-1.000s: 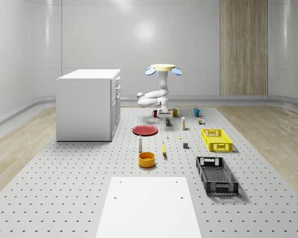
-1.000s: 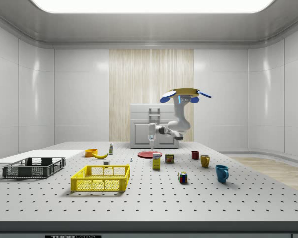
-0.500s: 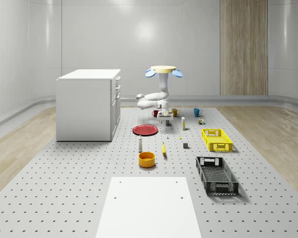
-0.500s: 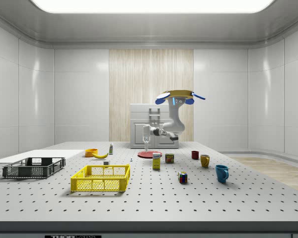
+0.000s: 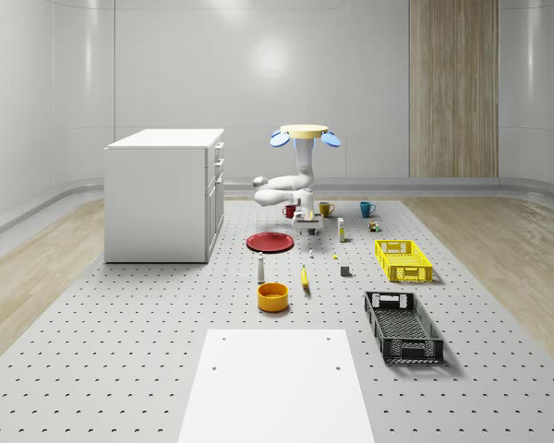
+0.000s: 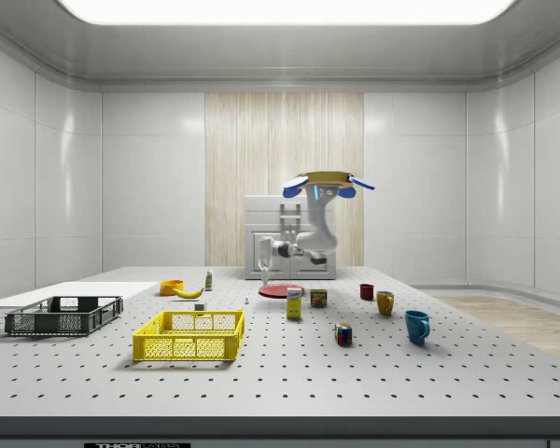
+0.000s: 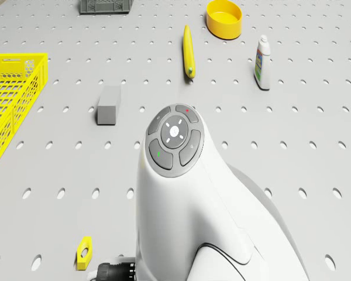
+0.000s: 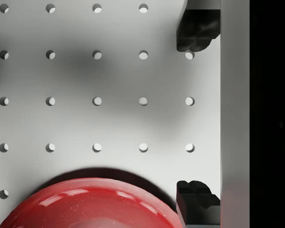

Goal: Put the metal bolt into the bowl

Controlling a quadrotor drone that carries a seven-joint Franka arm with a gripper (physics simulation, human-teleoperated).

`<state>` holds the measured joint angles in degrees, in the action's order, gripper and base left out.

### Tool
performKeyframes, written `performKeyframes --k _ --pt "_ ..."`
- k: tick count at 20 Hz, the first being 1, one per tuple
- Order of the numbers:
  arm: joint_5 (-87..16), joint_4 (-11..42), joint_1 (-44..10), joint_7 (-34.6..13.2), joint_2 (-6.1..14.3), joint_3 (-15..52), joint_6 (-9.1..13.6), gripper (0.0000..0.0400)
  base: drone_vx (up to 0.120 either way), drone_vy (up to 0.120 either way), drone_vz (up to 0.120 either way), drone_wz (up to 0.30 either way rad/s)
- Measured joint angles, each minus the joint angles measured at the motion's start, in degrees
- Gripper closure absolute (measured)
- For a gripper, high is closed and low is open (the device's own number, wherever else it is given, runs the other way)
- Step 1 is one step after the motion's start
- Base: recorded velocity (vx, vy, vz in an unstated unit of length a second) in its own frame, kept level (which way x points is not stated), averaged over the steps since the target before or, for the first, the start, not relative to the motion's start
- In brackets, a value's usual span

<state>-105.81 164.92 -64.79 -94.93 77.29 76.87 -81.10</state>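
The metal bolt (image 5: 312,254) is a small dark piece lying on the perforated table between the red plate (image 5: 270,242) and a yellow nut (image 7: 83,252); in the drone view the bolt (image 7: 114,271) can't be seen. The orange bowl (image 5: 272,296) stands upright nearer the front, with nothing visible in it (image 7: 224,19). The drone (image 5: 304,134) hovers over the table's back half, behind the bolt. My gripper (image 5: 305,222) hangs below it, pointing down, just off the plate's rim (image 8: 95,202). In the wrist view the gripper (image 8: 198,114) is open, with bare table between its black fingertips (image 8: 198,29).
A banana (image 5: 305,277), a white bottle (image 5: 260,269) and a grey block (image 5: 345,270) lie between bolt and bowl. A yellow crate (image 5: 403,259) and a black crate (image 5: 403,326) sit on the whole-scene view's right, a white cabinet (image 5: 162,194) on its left, mugs (image 5: 367,209) behind.
The drone, arm and gripper have shifted toward the side view's left, from the mugs' side toward the red plate. The table objects have not moved.
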Motion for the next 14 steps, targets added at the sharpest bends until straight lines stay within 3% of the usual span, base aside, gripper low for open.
performKeyframes --k 1,14 --pt "0.1 0.0 0.0 0.0 0.2 0.0 -0.2 0.0000 0.120 0.000 -0.120 0.000" --pt "1.1 -0.1 -0.6 -0.5 2.4 0.5 -2.3 0.0000 0.120 0.012 0.000 0.000"
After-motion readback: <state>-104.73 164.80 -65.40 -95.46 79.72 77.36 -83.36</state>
